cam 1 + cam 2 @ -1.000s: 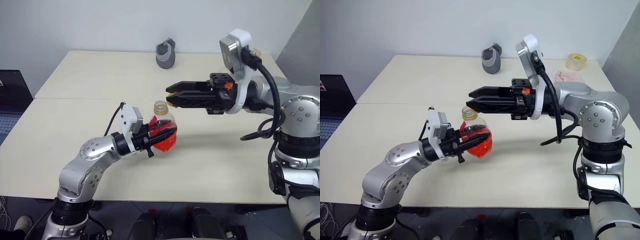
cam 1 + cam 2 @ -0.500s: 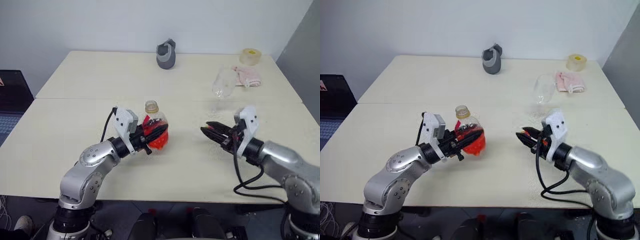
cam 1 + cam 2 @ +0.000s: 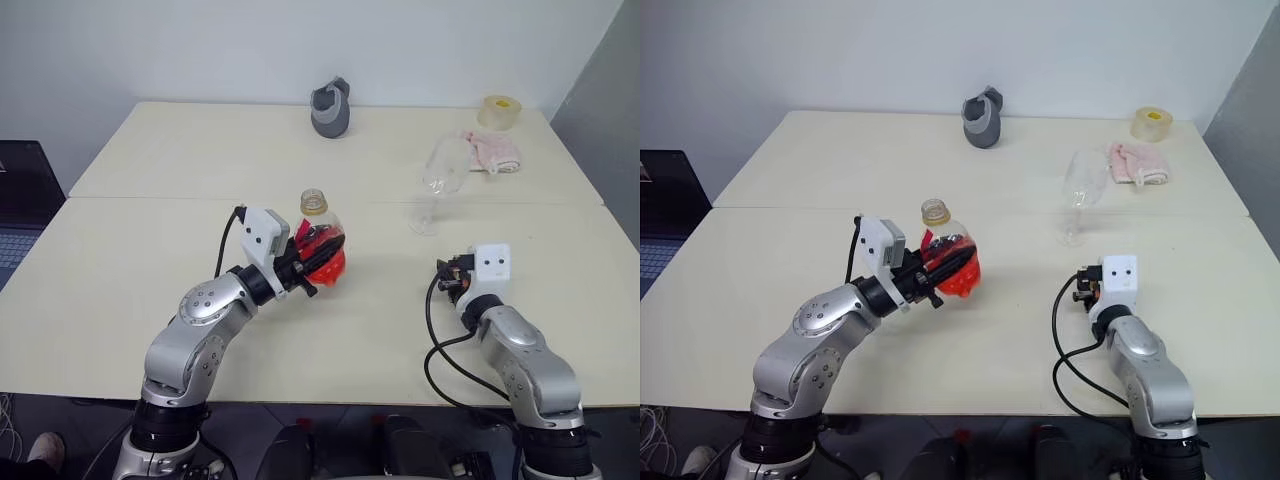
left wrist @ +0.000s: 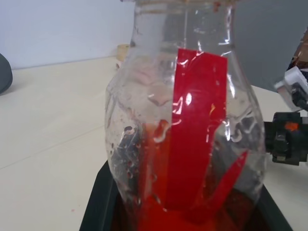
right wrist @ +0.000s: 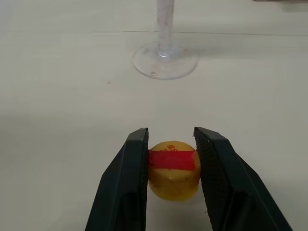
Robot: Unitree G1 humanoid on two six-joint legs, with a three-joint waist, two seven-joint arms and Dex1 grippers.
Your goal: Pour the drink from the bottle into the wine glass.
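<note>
A cream table (image 3: 150, 260) holds everything. The left gripper (image 3: 318, 262) clamps the uncapped bottle (image 3: 320, 245) upright above the table's middle, the red drink (image 3: 328, 268) pooled in its base. To the right stands the empty wine glass (image 3: 440, 180). Just in front of its foot, the right gripper (image 5: 171, 154) pinches the yellow-red cap (image 5: 173, 169) between its fingers.

A grey jug (image 3: 331, 108), tape roll (image 3: 499, 110) and pink cloth (image 3: 494, 151) sit on the table (image 3: 150, 230).
</note>
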